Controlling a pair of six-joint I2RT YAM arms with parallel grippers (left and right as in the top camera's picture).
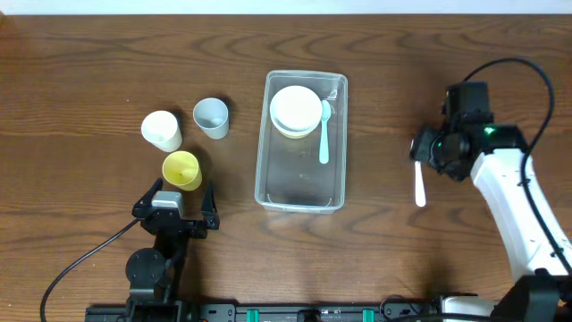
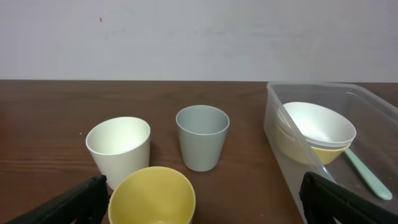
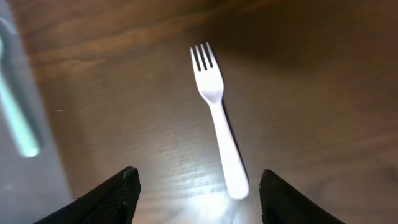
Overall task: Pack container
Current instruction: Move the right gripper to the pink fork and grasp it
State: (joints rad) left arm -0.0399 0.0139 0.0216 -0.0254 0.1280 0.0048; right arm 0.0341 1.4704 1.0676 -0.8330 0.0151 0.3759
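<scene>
a white fork (image 3: 217, 118) is seen ahead of the right claw (image 3: 198, 180), on a dark brown, wood-grained table (image 3: 323, 93). ahead of the left claw (image 2: 202, 190), a yellow cup (image 2: 152, 196), white cup (image 2: 118, 146) and grey-blue cup (image 2: 202, 140) are shown.

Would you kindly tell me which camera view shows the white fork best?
The right wrist view: the whole fork is close, tines distinct. Overhead shows only a small white sliver; the left wrist view misses it.
</scene>
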